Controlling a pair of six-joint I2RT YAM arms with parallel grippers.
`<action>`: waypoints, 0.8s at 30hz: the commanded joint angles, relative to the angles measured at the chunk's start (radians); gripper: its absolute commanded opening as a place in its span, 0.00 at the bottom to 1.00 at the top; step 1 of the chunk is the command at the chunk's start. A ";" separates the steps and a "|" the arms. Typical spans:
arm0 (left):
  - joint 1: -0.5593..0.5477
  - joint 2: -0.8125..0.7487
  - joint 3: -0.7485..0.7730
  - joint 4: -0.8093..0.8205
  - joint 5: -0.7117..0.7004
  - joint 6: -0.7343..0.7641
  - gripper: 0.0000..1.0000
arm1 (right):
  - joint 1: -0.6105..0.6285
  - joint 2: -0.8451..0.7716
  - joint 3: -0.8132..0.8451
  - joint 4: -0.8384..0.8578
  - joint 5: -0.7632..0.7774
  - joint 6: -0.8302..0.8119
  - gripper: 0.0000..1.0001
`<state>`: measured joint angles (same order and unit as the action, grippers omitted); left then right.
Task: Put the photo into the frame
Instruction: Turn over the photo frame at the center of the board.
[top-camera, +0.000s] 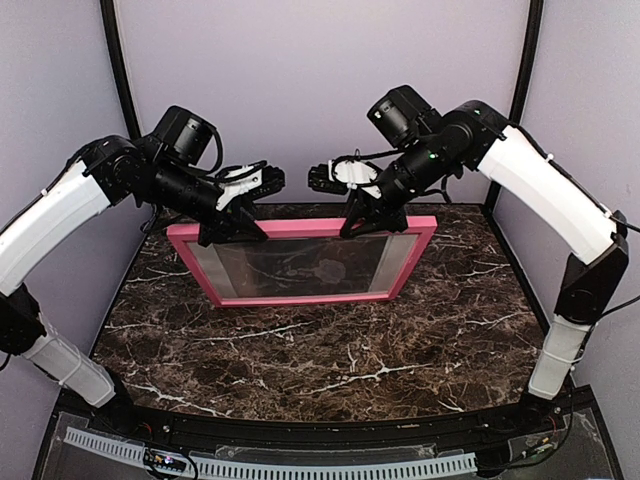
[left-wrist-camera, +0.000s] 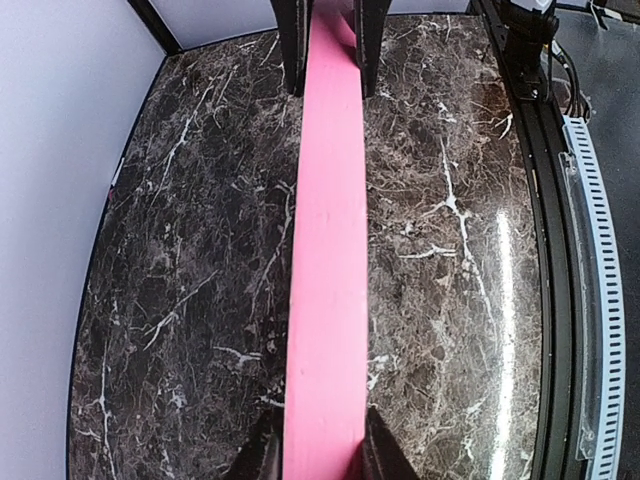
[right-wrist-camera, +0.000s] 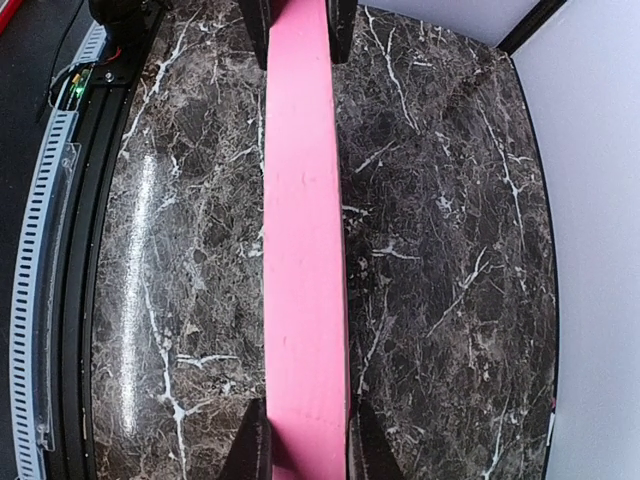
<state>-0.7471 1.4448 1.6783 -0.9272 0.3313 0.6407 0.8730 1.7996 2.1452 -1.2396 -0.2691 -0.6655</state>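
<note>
So the frame (top-camera: 300, 298) is held up by its long side near the far edge of the surface (top-camera: 300, 385), pink face toward the arms. The photo (top-camera: 310, 266) shows through its opening. The left jaws are clamped on the top rail about a third of the way in from the left corner. The right jaws are clamped on the same rail, nearer the right corner.

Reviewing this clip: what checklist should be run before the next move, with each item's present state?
1. Left jaws closed on the top rail of the frame: ok.
2. Right jaws closed on the same rail: ok.
3. The photo shows inside the frame's opening: ok.
4. The photo seated flat and square: cannot tell.
5. Lower edge of the frame resting on the table: cannot tell.
</note>
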 joint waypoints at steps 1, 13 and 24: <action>-0.001 -0.057 -0.030 0.150 -0.021 -0.137 0.13 | -0.018 0.035 -0.003 0.067 0.084 0.181 0.00; 0.002 -0.262 -0.201 0.441 -0.335 -0.195 0.88 | -0.042 0.018 0.047 0.127 0.108 0.254 0.00; 0.003 -0.383 -0.318 0.554 -0.558 -0.349 0.98 | -0.185 0.107 0.208 0.286 -0.007 0.647 0.00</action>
<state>-0.7444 1.0813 1.4223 -0.4221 -0.1333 0.3782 0.7460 1.8877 2.2669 -1.1530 -0.1738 -0.2836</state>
